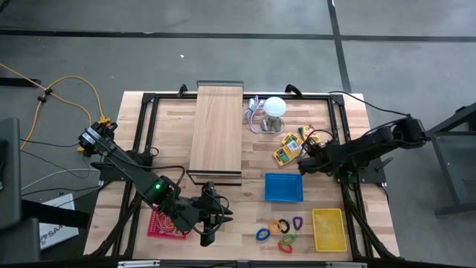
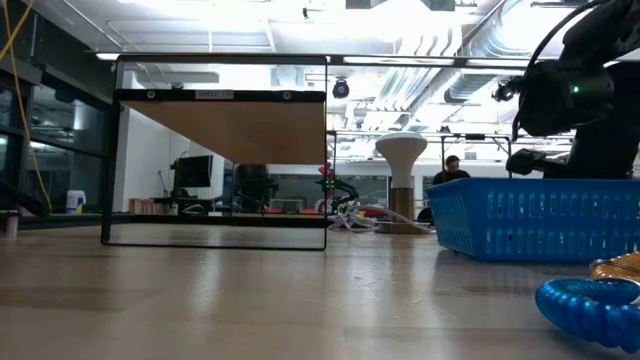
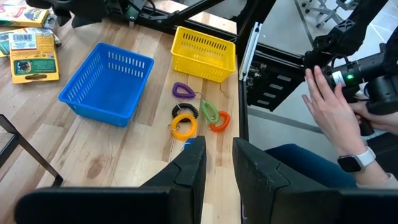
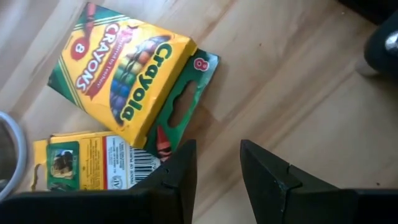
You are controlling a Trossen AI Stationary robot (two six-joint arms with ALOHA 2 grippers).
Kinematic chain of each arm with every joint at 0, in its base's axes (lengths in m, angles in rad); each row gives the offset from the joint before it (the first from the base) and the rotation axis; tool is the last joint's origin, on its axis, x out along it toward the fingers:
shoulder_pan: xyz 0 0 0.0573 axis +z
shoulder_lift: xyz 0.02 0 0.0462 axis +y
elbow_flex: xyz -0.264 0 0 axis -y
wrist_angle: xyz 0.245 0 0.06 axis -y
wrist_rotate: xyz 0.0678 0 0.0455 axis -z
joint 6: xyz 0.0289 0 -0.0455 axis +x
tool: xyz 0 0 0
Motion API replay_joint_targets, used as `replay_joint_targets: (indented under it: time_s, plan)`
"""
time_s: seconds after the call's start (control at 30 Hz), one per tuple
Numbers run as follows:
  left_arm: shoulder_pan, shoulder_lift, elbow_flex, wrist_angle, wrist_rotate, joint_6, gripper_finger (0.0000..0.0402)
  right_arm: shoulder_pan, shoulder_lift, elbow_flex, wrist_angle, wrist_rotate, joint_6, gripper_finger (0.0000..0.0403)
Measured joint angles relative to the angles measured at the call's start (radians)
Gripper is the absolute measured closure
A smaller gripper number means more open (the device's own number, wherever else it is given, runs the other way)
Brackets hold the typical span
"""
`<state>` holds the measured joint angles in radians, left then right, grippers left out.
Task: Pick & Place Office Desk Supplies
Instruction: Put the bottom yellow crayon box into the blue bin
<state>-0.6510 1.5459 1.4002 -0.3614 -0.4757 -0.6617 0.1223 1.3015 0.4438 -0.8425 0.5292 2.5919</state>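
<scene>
Tabletop [image 1: 349, 126]: pale wood planks, lying under a black frame.
Long wooden board [image 1: 217, 128]: raised on a black metal stand in the left-centre, toward the far edge.
Blue basket [image 1: 283, 187]: sitting right of centre, nothing showing inside it from the left wrist view.
Yellow basket [image 1: 329, 229]: sitting at the near right, just beside the clips.
Red basket [image 1: 165, 223]: lying at the near left, partly under the left arm.
White ball-like object [image 1: 276, 106]: resting beyond the packs, grey cable coiling beside it.
Left gripper [image 1: 210, 232]: hovering above the near edge between red basket and clips; jaws standing a narrow gap apart, holding nothing, pointing toward the clips.
Right gripper [image 1: 303, 165]: hovering just beside the packs; jaws parted narrowly, gripping nothing.
Crayon packs [image 4: 121, 68]: three yellow-orange boxes lying overlapped near the far right, one face up over another showing its barcode [image 4: 93, 160].
Loop clips [image 3: 198, 115]: purple, black, green, orange, yellow and blue, clustering between the baskets.
Person's hand [image 3: 333, 115]: reaching in beyond the table edge, wearing a watch.
</scene>
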Motion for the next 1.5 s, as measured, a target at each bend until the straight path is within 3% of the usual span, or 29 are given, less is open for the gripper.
replay_joint_targets:
  time_s: [0.53,0.77,0.9,1.03,1.23,1.5]
  plan:
    - [0.000,0.000,0.000,0.011,0.000,0.000,0.0325,-0.023,0.019,0.000,0.064,0.074,0.005,0.0292]
    - [0.000,0.000,0.000,0.011,0.000,0.011,0.0325,0.071,-0.074,0.000,0.010,0.077,-0.010,0.0292]
    - [0.000,0.000,0.000,0.012,0.000,0.011,0.0325,0.119,-0.147,0.000,-0.054,0.137,-0.059,0.0292]
    - [0.000,0.000,0.000,0.012,0.000,0.003,0.0325,0.140,-0.213,0.000,-0.064,0.241,-0.227,0.0292]
    - [0.000,0.000,0.000,0.011,0.000,0.002,0.0325,0.110,-0.301,0.000,-0.060,0.315,-0.613,0.0292]
    - [0.000,0.000,0.000,0.011,0.000,0.000,0.0325,-0.012,-0.389,0.000,0.119,0.374,-1.039,0.0292]
